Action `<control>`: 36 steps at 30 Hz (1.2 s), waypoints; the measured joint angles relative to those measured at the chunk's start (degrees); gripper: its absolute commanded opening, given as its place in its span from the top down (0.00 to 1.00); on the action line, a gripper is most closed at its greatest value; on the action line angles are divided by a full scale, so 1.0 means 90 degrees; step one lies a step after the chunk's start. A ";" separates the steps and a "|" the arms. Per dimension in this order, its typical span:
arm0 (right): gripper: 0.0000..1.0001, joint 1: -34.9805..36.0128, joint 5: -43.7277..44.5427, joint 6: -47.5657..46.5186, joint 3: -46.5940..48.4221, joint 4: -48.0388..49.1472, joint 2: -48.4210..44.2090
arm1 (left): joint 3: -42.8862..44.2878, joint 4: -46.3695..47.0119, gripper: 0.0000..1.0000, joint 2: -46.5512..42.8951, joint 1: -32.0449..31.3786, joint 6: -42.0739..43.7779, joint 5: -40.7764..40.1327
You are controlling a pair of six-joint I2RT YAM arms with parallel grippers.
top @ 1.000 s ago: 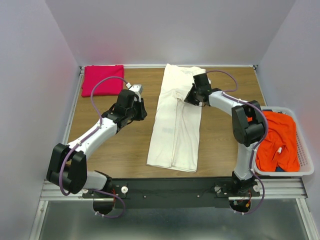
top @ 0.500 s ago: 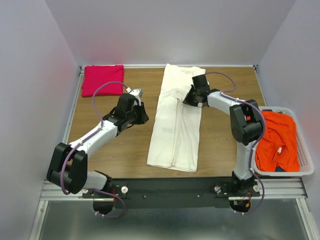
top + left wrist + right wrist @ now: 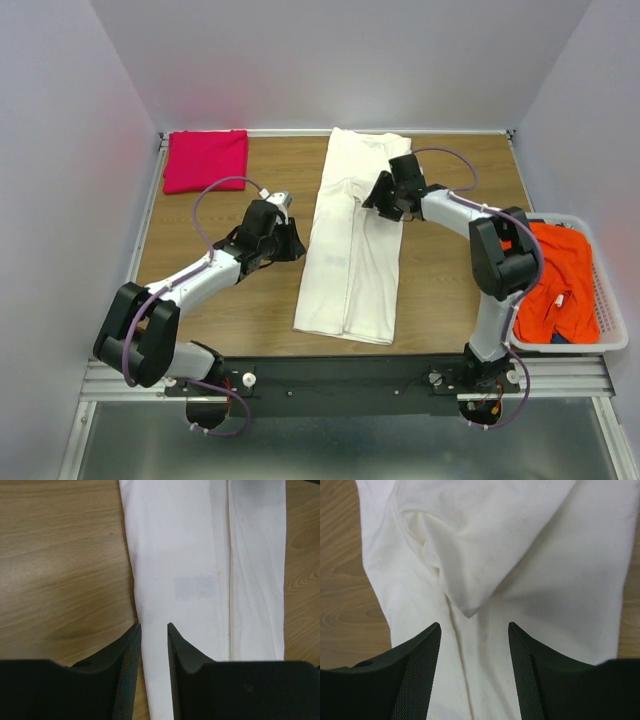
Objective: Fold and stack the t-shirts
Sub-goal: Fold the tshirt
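The cream shirt [image 3: 350, 245] lay down the centre of the frame as a long narrow strip, both sides already folded in, on the wooden worktop [image 3: 450, 285]. The pink shirt [image 3: 205, 160] sat folded in the upper left corner, and the orange shirt [image 3: 550, 285] was bunched in the basket [image 3: 612, 318] at the right edge.

The left tool [image 3: 154, 627] hung low at the strip's left border, parted by only a narrow slit and gripping nothing. The right tool [image 3: 474, 626] was spread wide and empty, poised over a pointed loose flap near the strip's upper end.

That flap looked like the trouble spot. If the right tool closed on its tip alone, I judged it would peel up one layer and open the lengthwise fold. The left tool's slim gap gave little margin too: a slightly wrong descent could push the border inward and ruck it. If one arm caught cloth and the other missed, the cross fold would likely land skewed. Soft cotton on smooth wood could also slide rather than lift.
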 measured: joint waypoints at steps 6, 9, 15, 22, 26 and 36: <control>0.36 0.0010 0.0486 -0.0226 -0.1003 0.0005 -0.1554 | -0.0415 0.0053 0.58 -0.0007 -0.0503 -0.0250 -0.0391; 0.44 -0.0039 0.0770 -0.0359 -0.1185 0.0015 -0.1894 | -0.0590 0.0056 0.57 -0.0007 -0.0823 -0.0471 -0.0695; 0.64 -0.0583 0.0974 -0.0624 -0.0542 -0.0017 -0.0988 | -0.0848 0.0087 0.58 -0.0131 -0.1231 -0.0843 -0.1103; 0.65 -0.1054 0.1005 -0.0855 0.0534 -0.0036 0.0420 | -0.1209 0.0080 0.57 -0.0678 -0.1231 -0.1098 -0.1358; 0.65 -0.1098 0.1008 -0.1030 0.1180 -0.0039 0.1107 | -0.1209 0.0095 0.58 -0.0760 -0.1231 -0.1120 -0.1382; 0.74 -0.1117 0.1020 -0.1209 0.2642 -0.0053 0.2142 | -0.1132 0.0177 0.57 -0.0520 -0.1246 -0.1018 -0.1392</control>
